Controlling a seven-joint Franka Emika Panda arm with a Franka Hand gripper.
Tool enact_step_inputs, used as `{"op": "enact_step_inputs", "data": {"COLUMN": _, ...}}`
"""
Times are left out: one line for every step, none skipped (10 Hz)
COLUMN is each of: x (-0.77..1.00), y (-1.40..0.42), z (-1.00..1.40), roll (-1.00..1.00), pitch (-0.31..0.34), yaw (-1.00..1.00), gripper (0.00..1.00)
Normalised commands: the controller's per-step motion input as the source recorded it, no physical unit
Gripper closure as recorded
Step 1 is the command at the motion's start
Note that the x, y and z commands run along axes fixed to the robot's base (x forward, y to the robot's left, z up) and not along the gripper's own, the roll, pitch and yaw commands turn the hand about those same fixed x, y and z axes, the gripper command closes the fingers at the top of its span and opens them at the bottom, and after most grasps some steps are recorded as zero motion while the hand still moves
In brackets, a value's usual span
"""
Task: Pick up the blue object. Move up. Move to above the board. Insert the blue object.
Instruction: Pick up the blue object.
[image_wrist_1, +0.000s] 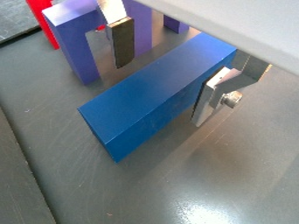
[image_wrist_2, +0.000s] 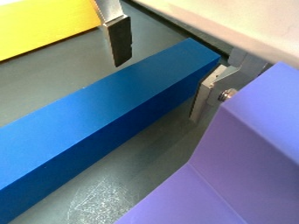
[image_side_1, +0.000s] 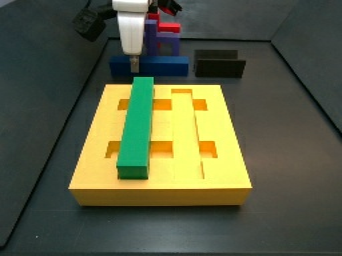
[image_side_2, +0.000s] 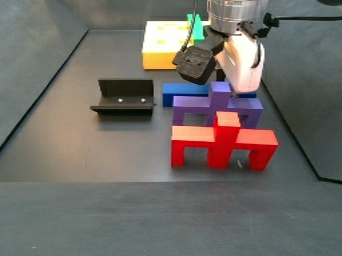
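The blue object (image_wrist_1: 152, 101) is a long dark-blue bar lying flat on the grey floor, also seen as the blue object (image_wrist_2: 105, 114). My gripper (image_wrist_1: 163, 92) is open and straddles one end of the bar, one finger (image_wrist_1: 121, 44) on each long side, with a gap showing at that finger. In a side view the gripper (image_side_1: 134, 52) hangs over the blue object (image_side_1: 147, 67), just behind the yellow board (image_side_1: 167, 165). The board (image_side_2: 163, 42) shows at the back in a side view, beyond the gripper (image_side_2: 245, 88) and the blue object (image_side_2: 185, 97).
A green bar (image_side_1: 138, 125) lies in a groove of the board. A purple-blue arch piece (image_side_2: 217, 112) with red blocks (image_side_2: 223, 145) stands right beside the blue bar. The black fixture (image_side_2: 123, 97) sits on the floor nearby. Dark walls enclose the floor.
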Motion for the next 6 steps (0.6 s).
{"op": "enact_step_inputs", "data": {"x": 0.0, "y": 0.0, "z": -0.05, "roll": -0.07, "pitch": -0.02, "yaw": -0.07, "gripper": 0.0}}
{"op": "enact_step_inputs", "data": {"x": 0.0, "y": 0.0, "z": 0.0, "roll": 0.0, "pitch": 0.0, "yaw": 0.0, "gripper": 0.0}}
{"op": "enact_step_inputs", "data": {"x": 0.0, "y": 0.0, "z": 0.0, "roll": 0.0, "pitch": 0.0, "yaw": 0.0, "gripper": 1.0}}
{"op": "enact_step_inputs", "data": {"x": 0.0, "y": 0.0, "z": 0.0, "roll": 0.0, "pitch": 0.0, "yaw": 0.0, "gripper": 1.0}}
{"op": "enact_step_inputs", "data": {"x": 0.0, "y": 0.0, "z": 0.0, "roll": 0.0, "pitch": 0.0, "yaw": 0.0, "gripper": 1.0}}
{"op": "enact_step_inputs", "data": {"x": 0.0, "y": 0.0, "z": 0.0, "roll": 0.0, "pitch": 0.0, "yaw": 0.0, "gripper": 1.0}}
